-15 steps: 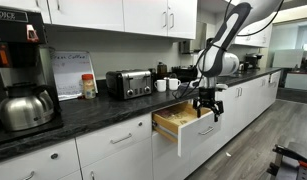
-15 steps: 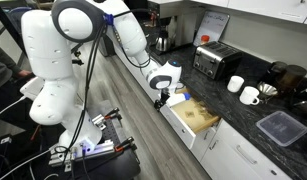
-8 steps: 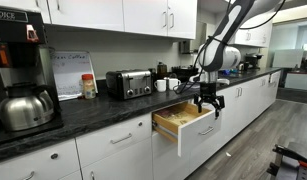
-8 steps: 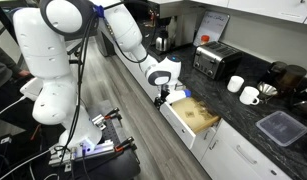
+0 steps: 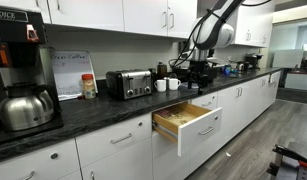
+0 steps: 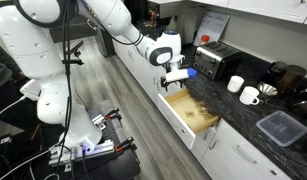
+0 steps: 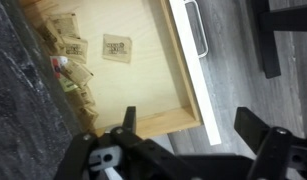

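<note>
My gripper (image 5: 197,70) hangs open and empty at about counter height, above the front of a pulled-out wooden drawer (image 5: 183,121). In both exterior views it is well clear of the drawer (image 6: 194,110). The wrist view looks straight down: the two dark fingers of the gripper (image 7: 191,126) stand wide apart near one end of the drawer's white front panel (image 7: 193,70). Inside the drawer (image 7: 133,75) lie several small paper packets (image 7: 115,46), mostly along one side. Nothing sits between the fingers.
A dark countertop (image 5: 113,108) carries a toaster (image 5: 129,83), a coffee machine with a steel pot (image 5: 23,105), mugs (image 6: 250,95) and a clear plastic container (image 6: 283,127). White cabinets run below, with wood-look floor (image 6: 123,120) in front. The robot's base and cables (image 6: 93,140) are on a dark raised stand.
The gripper has risen from just in front of the drawer's face to above counter level. The drawer stays pulled out as before.
</note>
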